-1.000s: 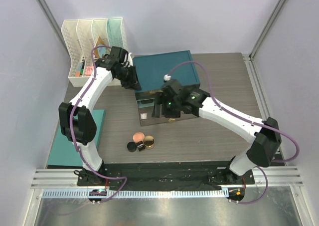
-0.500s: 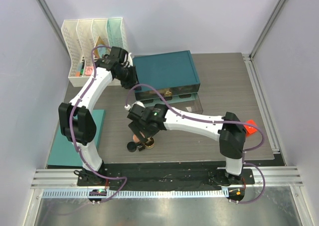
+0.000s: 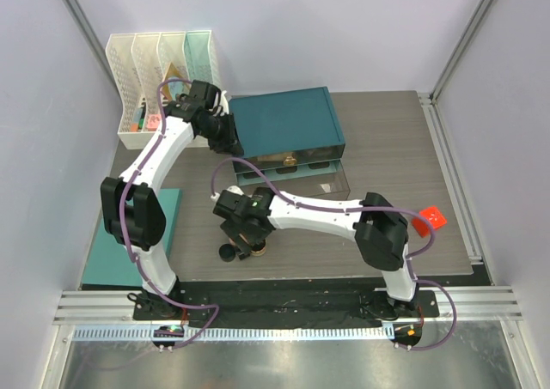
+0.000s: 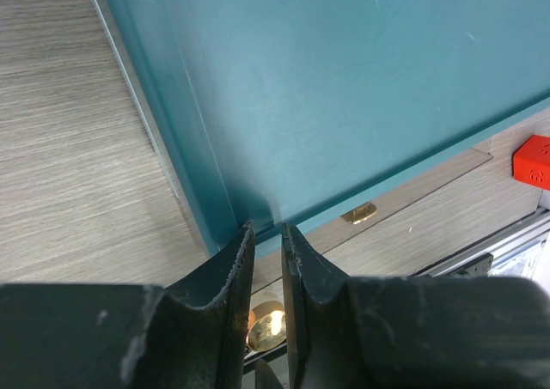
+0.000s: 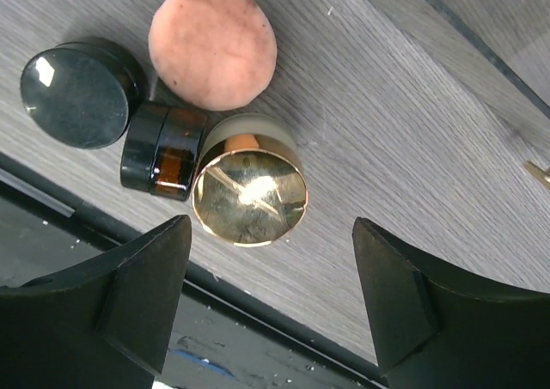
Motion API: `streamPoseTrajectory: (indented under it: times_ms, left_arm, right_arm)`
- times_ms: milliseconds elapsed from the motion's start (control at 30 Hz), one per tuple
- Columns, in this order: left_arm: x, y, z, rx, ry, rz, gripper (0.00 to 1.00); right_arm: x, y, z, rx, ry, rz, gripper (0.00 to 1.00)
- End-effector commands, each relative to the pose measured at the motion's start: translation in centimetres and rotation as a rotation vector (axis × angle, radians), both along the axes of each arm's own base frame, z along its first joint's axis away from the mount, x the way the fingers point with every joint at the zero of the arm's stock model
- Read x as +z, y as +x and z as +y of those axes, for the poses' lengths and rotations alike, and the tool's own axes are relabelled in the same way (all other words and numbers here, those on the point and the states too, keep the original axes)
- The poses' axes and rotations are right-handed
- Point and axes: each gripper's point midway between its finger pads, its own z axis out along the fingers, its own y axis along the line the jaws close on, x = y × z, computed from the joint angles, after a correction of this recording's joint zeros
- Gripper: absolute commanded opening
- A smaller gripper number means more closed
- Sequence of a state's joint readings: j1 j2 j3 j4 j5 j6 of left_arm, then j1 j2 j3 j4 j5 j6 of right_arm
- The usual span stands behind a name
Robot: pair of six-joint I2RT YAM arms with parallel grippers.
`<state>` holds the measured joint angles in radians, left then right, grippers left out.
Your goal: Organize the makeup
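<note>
The makeup lies in a cluster near the table's front edge: a round pink compact (image 5: 212, 45), a black jar (image 5: 82, 97) (image 3: 227, 252), a small dark amber jar (image 5: 163, 148) on its side, and a gold-topped compact (image 5: 249, 191) (image 3: 257, 251). My right gripper (image 5: 271, 294) (image 3: 247, 237) hangs open just above them, its jaws wide apart and the gold compact just ahead of the gap. At the left front corner of the teal box lid (image 3: 284, 121) (image 4: 344, 88), my left gripper (image 3: 228, 140) (image 4: 266, 234) is pinched almost shut on the lid's edge.
A clear tray (image 3: 292, 170) juts out under the teal lid. White file racks (image 3: 159, 63) stand at the back left. A teal mat (image 3: 168, 213) lies at the left edge. A red cube (image 3: 430, 215) (image 4: 534, 160) sits to the right.
My right arm swung from the clear tray down and left to the makeup cluster, and its jaws opened wider. The left arm stayed at the lid corner.
</note>
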<state>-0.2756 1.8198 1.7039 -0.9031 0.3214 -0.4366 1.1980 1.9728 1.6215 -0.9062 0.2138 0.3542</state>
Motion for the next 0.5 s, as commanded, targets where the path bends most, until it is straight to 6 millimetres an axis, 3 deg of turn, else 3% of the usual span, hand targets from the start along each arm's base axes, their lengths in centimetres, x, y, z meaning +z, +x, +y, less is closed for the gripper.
streamPoseTrajectory:
  times_ms: [0, 333, 467]
  left_arm:
    - [-5.2, -3.0, 4.0, 0.020, 0.211, 0.169, 0.22]
    - [-5.0, -3.1, 4.0, 0.018, 0.216, 0.165, 0.22]
    - [-5.0, -3.1, 4.0, 0.019, 0.208, 0.168, 0.22]
  right_arm:
    - [-0.3, 0.6, 0.9, 0.010, 0.015, -0.024, 0.81]
    - [-2.8, 0.3, 0.8, -0.002, 0.000, 0.000, 0.80]
    - [-3.2, 0.4, 0.6, -0.015, -0.007, -0.004, 0.72]
